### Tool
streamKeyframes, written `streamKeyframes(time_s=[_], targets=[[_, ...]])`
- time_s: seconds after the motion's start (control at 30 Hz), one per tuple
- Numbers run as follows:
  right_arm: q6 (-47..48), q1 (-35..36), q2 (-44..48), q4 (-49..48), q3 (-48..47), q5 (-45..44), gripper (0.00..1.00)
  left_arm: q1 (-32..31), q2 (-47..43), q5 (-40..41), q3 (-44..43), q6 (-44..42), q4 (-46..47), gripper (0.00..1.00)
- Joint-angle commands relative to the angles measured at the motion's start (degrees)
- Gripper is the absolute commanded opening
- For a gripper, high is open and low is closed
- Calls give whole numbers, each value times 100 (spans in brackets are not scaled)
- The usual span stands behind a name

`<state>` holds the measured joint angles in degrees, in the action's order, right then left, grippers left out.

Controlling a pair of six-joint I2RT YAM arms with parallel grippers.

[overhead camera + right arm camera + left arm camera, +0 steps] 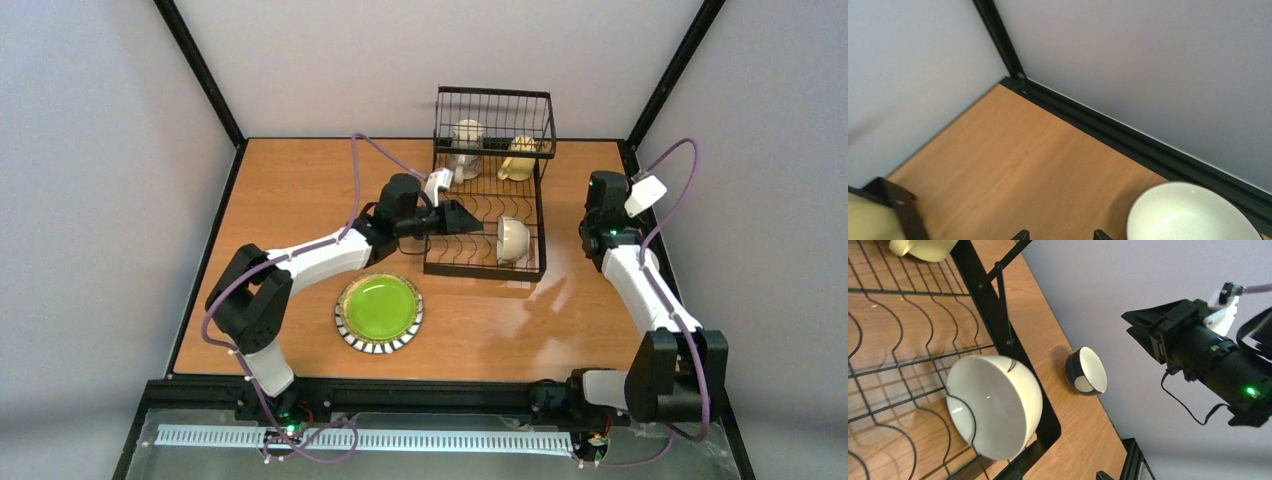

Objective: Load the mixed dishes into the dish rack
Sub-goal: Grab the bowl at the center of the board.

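The black wire dish rack (pixel 444 205) stands at the back middle. Beneath its raised basket sit a white mug (pixel 466 140) and a cream mug (pixel 520 160). A cream-white bowl (pixel 512 238) stands on edge in the slotted base, also close up in the left wrist view (pixel 998 405). My left gripper (pixel 472 222) is open just left of that bowl, apart from it. The lime-green plate (pixel 379 312) lies on the table in front. A dark-banded cup (pixel 1086 371) sits on the table right of the rack. My right gripper (pixel 1059 236) hangs open above the table beside the cup (pixel 1193 212).
The enclosure's black corner post (pixel 998 40) and base rail (pixel 1128 135) run close behind the right gripper. Grey walls close in the table at the back and sides. The rack's corner (pixel 898 205) shows to the right gripper's left.
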<state>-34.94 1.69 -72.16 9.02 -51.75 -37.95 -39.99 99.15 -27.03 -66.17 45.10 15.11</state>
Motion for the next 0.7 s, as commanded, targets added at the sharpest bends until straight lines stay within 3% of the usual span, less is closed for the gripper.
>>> streamKeyframes(time_s=[0.0, 0.67], targets=[[-345, -138, -441, 554, -6, -139, 73, -93, -277, 270, 288, -354, -393, 82], [-563, -738, -1306, 1128, -132, -632, 73, -121, -177, -154, 635, -35, 187, 82]])
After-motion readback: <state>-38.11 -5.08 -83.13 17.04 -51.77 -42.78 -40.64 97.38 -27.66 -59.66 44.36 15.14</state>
